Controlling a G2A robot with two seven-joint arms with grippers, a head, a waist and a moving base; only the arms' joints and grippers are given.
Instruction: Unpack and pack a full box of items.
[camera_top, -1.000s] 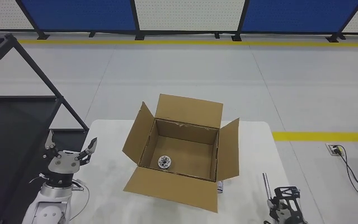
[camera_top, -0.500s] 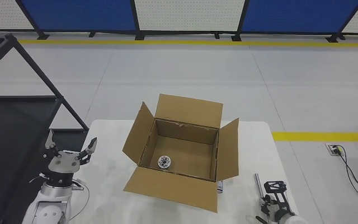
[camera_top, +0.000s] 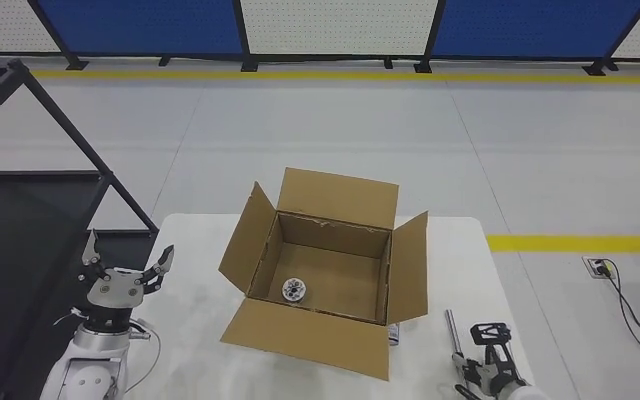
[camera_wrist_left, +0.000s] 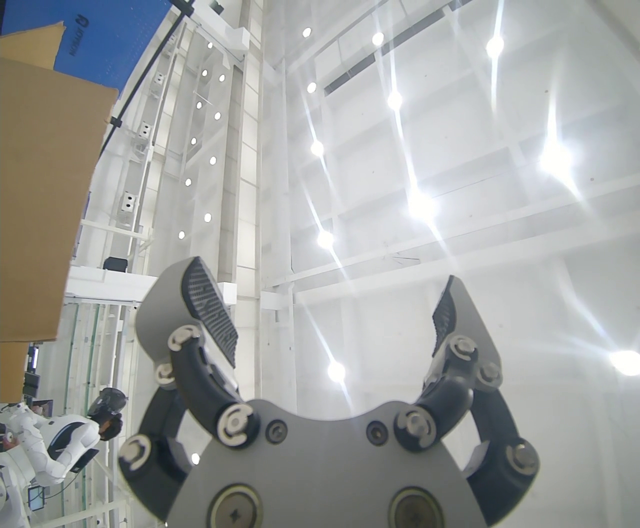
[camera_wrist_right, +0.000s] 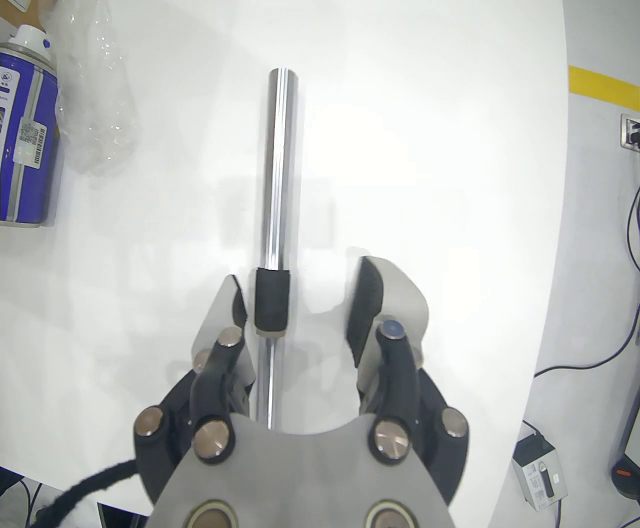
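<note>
At the middle of the white table (camera_top: 190, 340) stands the open cardboard box (camera_top: 335, 200). Off its left edge, the left gripper (camera_wrist_left: 325, 295) points up, jaws wide. The right gripper (camera_wrist_right: 300, 295), jaws apart, straddles a steel rod (camera_wrist_right: 280, 165) lying on the table. A small round item (camera_top: 293, 290) sits inside the box.

Left gripper (camera_wrist_left: 325, 285): held at the robot's left side on an upright wrist, pointing upward at a slant, jaws spread wide. Right gripper (camera_wrist_right: 300, 295): low at the robot's right side, facing downward and pointing forward, jaws parted, not clamped
</note>
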